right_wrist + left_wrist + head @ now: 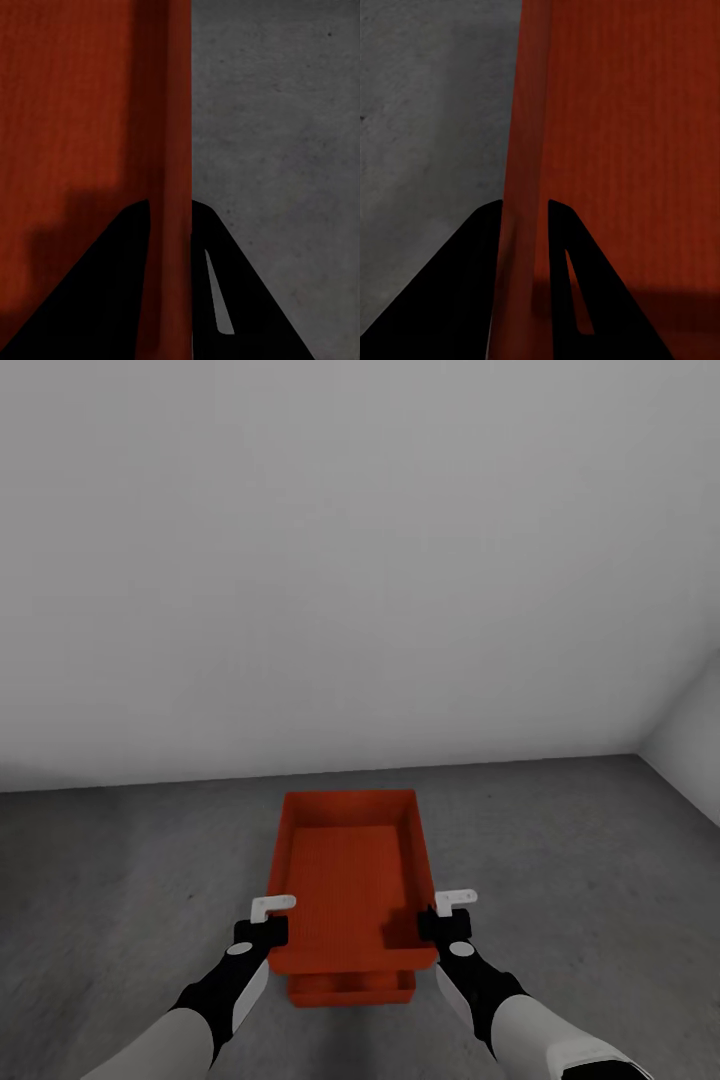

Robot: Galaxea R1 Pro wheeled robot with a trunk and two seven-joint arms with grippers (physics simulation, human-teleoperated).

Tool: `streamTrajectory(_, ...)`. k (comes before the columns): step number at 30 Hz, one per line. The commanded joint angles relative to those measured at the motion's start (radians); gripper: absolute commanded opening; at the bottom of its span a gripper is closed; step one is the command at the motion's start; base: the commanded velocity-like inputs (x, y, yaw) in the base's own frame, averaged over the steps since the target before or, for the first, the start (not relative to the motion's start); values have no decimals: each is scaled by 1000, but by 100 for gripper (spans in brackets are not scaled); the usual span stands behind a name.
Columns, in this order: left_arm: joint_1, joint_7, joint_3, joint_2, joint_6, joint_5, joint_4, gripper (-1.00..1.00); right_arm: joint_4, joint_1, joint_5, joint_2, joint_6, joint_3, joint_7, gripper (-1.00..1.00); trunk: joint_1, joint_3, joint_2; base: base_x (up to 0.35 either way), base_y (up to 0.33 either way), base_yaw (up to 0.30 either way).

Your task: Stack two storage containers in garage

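Observation:
Both storage containers are orange-red lidless bins in the garage. I hold the upper container [350, 870] by its long side walls; my left gripper [266, 920] is shut on its left wall [521, 150] and my right gripper [442, 916] is shut on its right wall [172, 112]. The black fingers [472, 292] straddle the thin wall in each wrist view. Directly beneath, the second container [350, 990] sits on the dark grey concrete floor [120, 880], only its near end showing. Whether the two bins touch I cannot tell.
A plain white wall [350, 560] rises just beyond the bins, and a second white wall [695, 740] meets it at the right corner. Speckled grey concrete [285, 150] spreads out on both sides of the containers.

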Motion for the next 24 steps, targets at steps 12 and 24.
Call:
streamTrajectory(12,-1,61,13,-1,-1,-3,-1,-100,1,-1,7,-4,-3,-19,-10,-100,0,-1,-1,0,65,0)
streamTrajectory(24,-1,61,13,-1,-1,-3,-1,-100,1,-1,7,-4,-3,-19,-10,-100,0,-1,-1,0,4,0)
